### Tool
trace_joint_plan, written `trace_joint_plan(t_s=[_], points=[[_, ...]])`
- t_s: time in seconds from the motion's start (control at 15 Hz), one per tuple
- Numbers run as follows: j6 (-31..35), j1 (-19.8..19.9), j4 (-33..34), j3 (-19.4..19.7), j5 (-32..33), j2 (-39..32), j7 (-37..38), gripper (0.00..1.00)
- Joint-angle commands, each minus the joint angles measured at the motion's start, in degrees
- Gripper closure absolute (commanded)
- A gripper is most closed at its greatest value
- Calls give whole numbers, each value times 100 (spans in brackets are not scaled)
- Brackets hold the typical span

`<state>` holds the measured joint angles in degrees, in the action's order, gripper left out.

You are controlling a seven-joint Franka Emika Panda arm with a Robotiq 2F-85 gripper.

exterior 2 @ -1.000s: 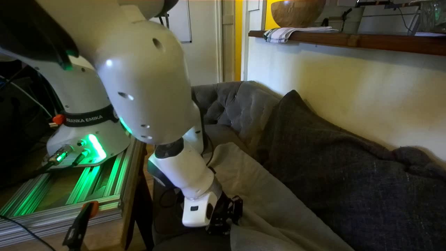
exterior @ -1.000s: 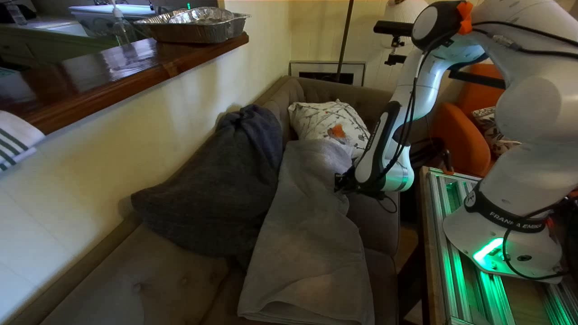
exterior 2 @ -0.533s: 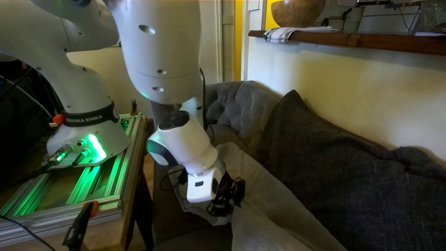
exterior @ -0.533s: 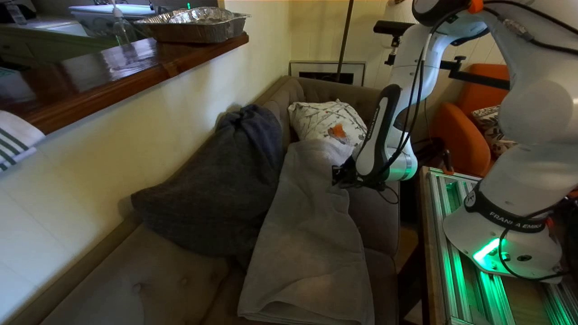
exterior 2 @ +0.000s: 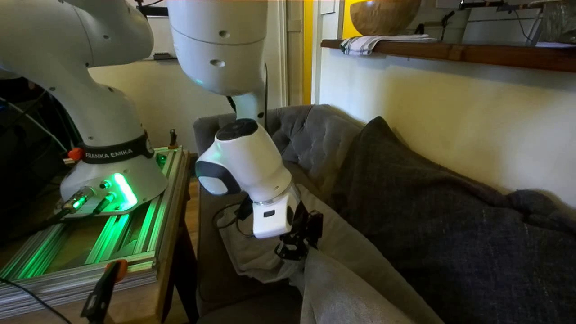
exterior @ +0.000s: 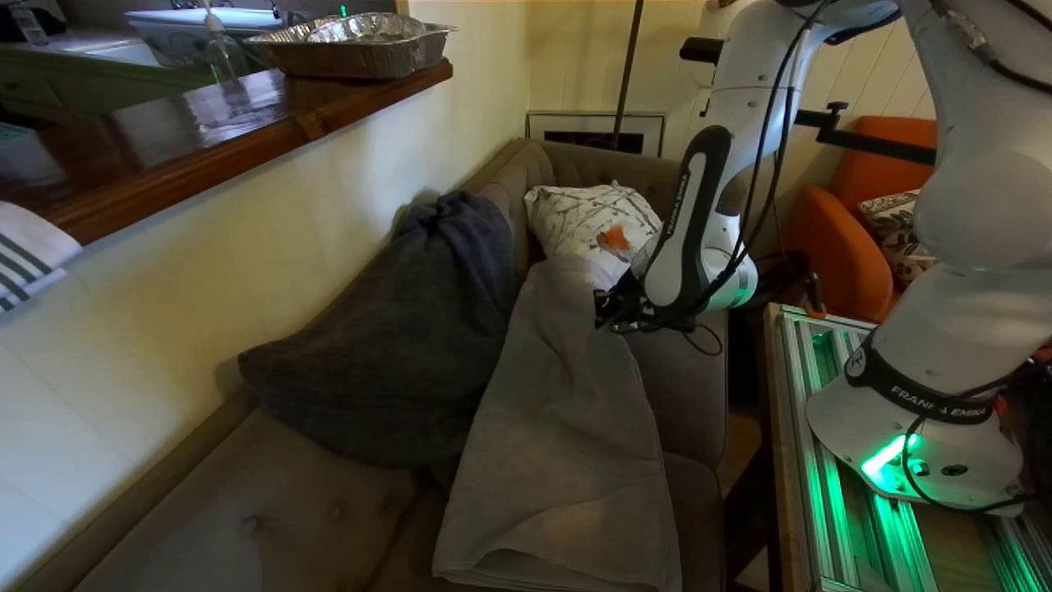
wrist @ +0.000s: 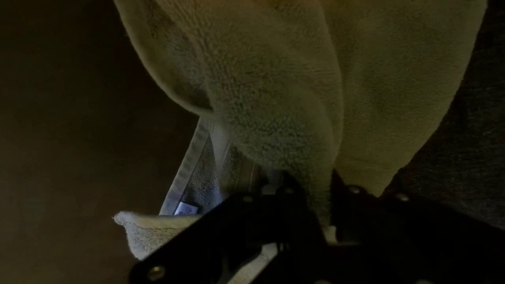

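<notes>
A light grey-beige fleecy blanket [exterior: 567, 427] lies lengthwise along the sofa in both exterior views. My gripper [exterior 2: 309, 243] is closed on a pinch of it near its sofa-front side and lifts that part into a raised fold. In the wrist view, bunched blanket [wrist: 272, 79] runs down between the two dark fingers of the gripper [wrist: 311, 185]. To the left of them hangs a hemmed corner with a small white label [wrist: 186, 208]. The fingertips are dark and partly covered by cloth. Behind the gripper, a patterned cushion [exterior: 596, 222] rests against the sofa's far end.
A dark grey-blue covered heap [exterior: 394, 345] leans on the backrest of the tufted sofa [exterior: 288, 510]. Above runs a wooden ledge [exterior: 189, 177] with a foil tray [exterior: 362, 53]. The robot's table [exterior 2: 139, 288] with a clamp [exterior 2: 103, 292] borders the sofa front.
The gripper has risen, with the pinched blanket coming up with it into a steeper fold. The forearm and elbow have lifted too. The heap and cushion have stayed put.
</notes>
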<state>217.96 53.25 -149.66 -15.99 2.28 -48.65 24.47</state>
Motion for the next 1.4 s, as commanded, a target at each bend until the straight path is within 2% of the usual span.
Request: trace_joint_plan(t_s=[0.0, 0.67, 0.73, 0.87, 0.93, 1.0, 1.33], points=[[-365, -257, -285, 66, -121, 503, 278, 96], [-885, -496, -141, 339, -370, 637, 313, 96], [-954, -499, -93, 372, -412, 593, 312, 57], [-1095, -479, -23, 399, -447, 536, 315, 53], [-1179, -476, 1, 411, -471, 517, 316, 44], [-1273, -474, 31, 421, -506, 495, 319, 40], [-1602, -488, 119, 460, -719, 437, 298, 33]])
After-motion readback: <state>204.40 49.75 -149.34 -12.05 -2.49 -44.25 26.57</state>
